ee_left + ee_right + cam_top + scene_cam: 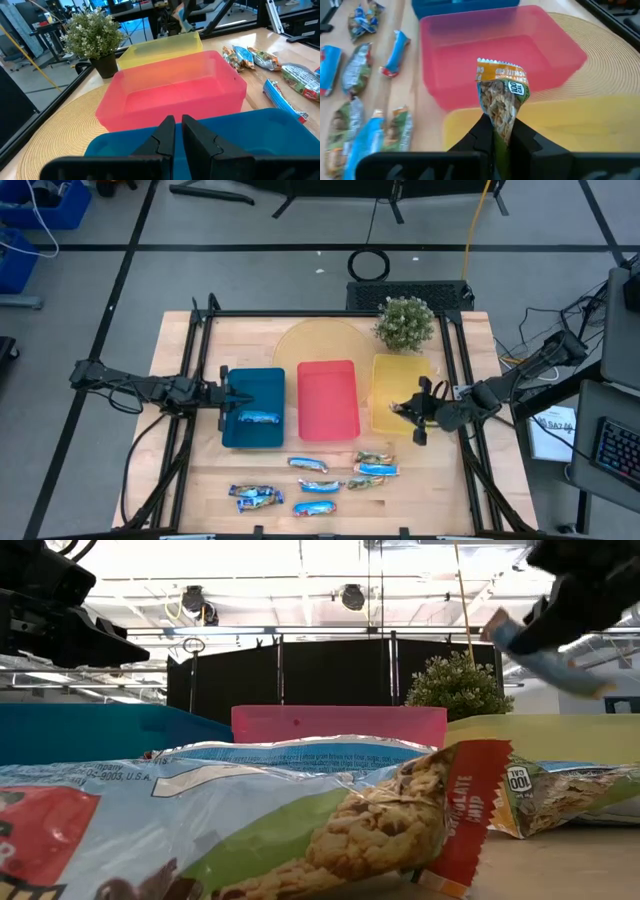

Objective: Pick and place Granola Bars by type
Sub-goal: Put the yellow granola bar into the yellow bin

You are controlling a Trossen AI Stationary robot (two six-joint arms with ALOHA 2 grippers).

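The right gripper (501, 134) is clenched on a green-and-tan granola bar (502, 100), holding it above the yellow tray (399, 392). The left gripper (174, 131), fingers pressed together and holding nothing, hangs over the blue tray (252, 406), where one blue-wrapped bar (256, 418) lies. The red tray (327, 399) sits between them. More granola bars (322, 484) lie scattered on the wooden table (180, 470) near its front edge. Behind the trays are a round woven mat (55, 130) and a potted plant (405, 322), then black frames and a grey floor.
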